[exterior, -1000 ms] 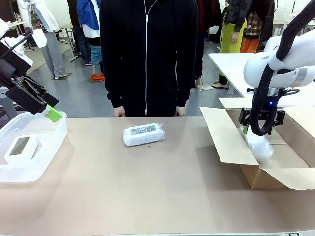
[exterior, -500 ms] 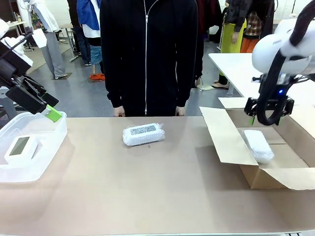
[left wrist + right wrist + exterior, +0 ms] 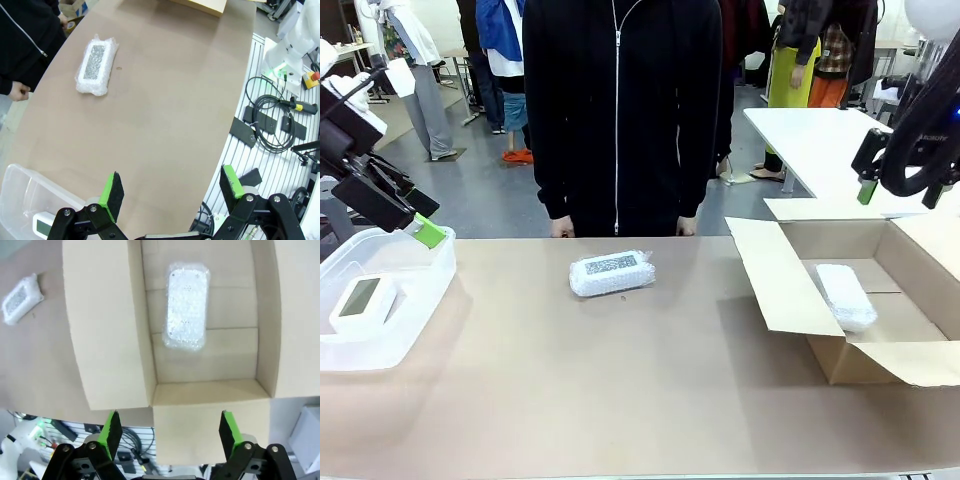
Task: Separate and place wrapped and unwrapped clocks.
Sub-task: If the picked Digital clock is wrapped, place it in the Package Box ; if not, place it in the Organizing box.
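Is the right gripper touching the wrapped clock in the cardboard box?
Apart. The front view shows the right gripper open, well above the box, with clear space over the wrapped clock.

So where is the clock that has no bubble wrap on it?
In the front view the bare clock lies inside the clear plastic bin at the left end of the table, on the robot's left side.

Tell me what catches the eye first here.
A bubble-wrapped clock lies alone in the middle, in front of a person in black. A second wrapped clock lies in the open cardboard box on the right, the right hand open above it; a bare clock sits in the clear tub at left.
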Controlling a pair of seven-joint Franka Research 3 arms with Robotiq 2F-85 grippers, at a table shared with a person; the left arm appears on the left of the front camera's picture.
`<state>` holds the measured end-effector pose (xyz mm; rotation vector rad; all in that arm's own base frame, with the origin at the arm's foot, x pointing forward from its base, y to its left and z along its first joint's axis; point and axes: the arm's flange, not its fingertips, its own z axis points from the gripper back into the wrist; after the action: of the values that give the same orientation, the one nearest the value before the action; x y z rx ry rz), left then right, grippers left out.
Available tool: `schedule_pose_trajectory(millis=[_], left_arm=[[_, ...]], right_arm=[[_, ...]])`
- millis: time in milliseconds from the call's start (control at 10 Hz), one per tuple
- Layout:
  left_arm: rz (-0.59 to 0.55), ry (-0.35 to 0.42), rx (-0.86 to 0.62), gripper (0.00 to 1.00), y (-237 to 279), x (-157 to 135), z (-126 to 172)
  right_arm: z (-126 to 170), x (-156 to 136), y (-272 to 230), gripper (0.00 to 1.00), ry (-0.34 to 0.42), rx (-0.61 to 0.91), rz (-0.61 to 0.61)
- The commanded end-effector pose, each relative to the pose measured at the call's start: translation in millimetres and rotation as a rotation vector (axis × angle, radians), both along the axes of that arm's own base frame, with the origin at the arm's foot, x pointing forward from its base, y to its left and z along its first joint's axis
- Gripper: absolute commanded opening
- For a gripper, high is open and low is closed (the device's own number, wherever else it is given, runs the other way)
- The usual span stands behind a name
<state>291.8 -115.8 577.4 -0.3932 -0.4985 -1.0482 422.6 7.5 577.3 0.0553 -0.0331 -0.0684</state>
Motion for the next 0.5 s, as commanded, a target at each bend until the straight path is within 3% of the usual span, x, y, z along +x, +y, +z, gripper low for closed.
schedule_pose_trajectory(millis=[0,100,400], left_arm=[[0.010,-0.002,0.009,1.00,-2,1,1],[0.010,-0.002,0.009,1.00,-2,1,1],[0.010,-0.002,0.009,1.00,-2,1,1]], right_arm=[[-3,16,17,1.00,0.050,-0.032,-0.133],[0,0,0,1.00,0.000,0.000,0.000],[0,0,0,1.00,0.000,0.000,0.000]])
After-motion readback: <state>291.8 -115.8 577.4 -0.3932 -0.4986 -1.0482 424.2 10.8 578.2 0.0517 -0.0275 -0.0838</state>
